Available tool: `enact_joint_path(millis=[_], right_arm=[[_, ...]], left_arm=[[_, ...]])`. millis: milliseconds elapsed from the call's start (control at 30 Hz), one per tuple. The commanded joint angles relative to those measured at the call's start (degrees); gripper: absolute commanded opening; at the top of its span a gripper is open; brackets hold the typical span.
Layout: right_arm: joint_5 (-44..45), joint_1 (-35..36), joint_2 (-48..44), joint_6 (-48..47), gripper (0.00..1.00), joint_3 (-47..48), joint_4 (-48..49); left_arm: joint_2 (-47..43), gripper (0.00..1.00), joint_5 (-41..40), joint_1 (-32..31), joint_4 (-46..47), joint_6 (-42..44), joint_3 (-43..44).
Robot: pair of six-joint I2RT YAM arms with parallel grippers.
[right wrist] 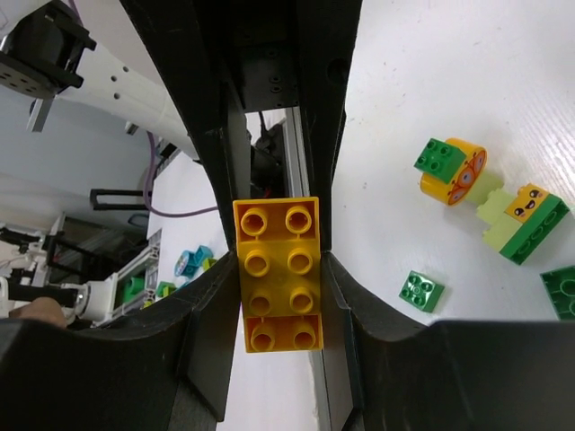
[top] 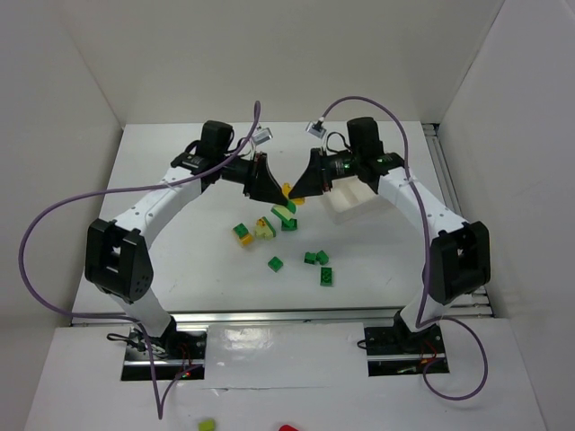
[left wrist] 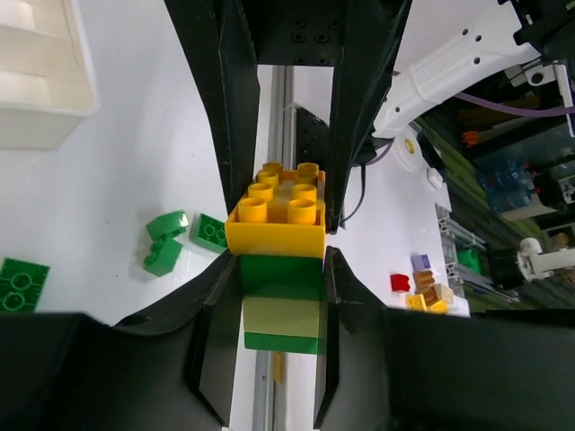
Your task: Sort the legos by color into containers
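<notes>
So the main thing: a small stack of legos (left wrist: 281,278) is pinched by both arms at once, roughly mid-desk and just left of the white tray (top: 346,213). The left gripper (left wrist: 282,256) is clamped tight on the lower part, green over pale yellow-green over green; the orange-yellow brick (right wrist: 277,269) capping the stack is squeezed by the right gripper (right wrist: 279,258), studs turned up at its wrist camera. The two sets of fingers are seen nose to nose, nearly touching; the stack looks to be held up off the desk (top: 171,269), though how high can't be told.

The loose bricks are scattered on the near side of the grippers: a pale yellow-green cluster (top: 265,227) with a green brick (top: 243,232) beside it sits closest; a lone green piece (top: 275,263) and a green pair (top: 321,267) are spread out toward the near edge.

For room: the desk is boxed in by white walls (top: 81,99) on the left, back and right; a metal rail (top: 287,316) runs along the near edge; the tray is tucked behind the right gripper, near the right wall; open desk surface is seen between the bricks and the left wall.
</notes>
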Motion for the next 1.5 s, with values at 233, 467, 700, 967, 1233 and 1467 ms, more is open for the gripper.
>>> enact_joint_path(millis=[233,467,700,967,1233,1467], right_arm=[[13.85,-12.75,-4.84,3.03,0.14,0.85,-0.22],[54.09,-11.54,-4.85,5.94,0.17,-0.74,-7.42],[67.58,-9.16,-0.45,6.12,0.19,-1.44,-9.01],[67.58,-4.5,6.58,5.5,0.22,-0.82,-7.07],[70.13,-2.22,5.63,5.5,0.88,-0.82,-5.14],[56.19,-2.21,-4.56,2.51,0.7,-5.12,-0.68]], left_arm=[[-0.56,0.0,2.54,2.34,-0.84,3.1,-0.61],[-0.56,0.0,-6.92,3.48,-0.23,-3.03,-0.61],[-0.56,0.0,-20.74,4.62,1.0,-9.64,-0.61],[-1.61,0.0,-24.8,5.15,1.53,-13.77,-0.09],[-1.61,0.0,-22.69,6.2,1.53,-14.92,1.58],[-0.91,0.0,-8.03,9.02,8.54,-19.38,1.52]])
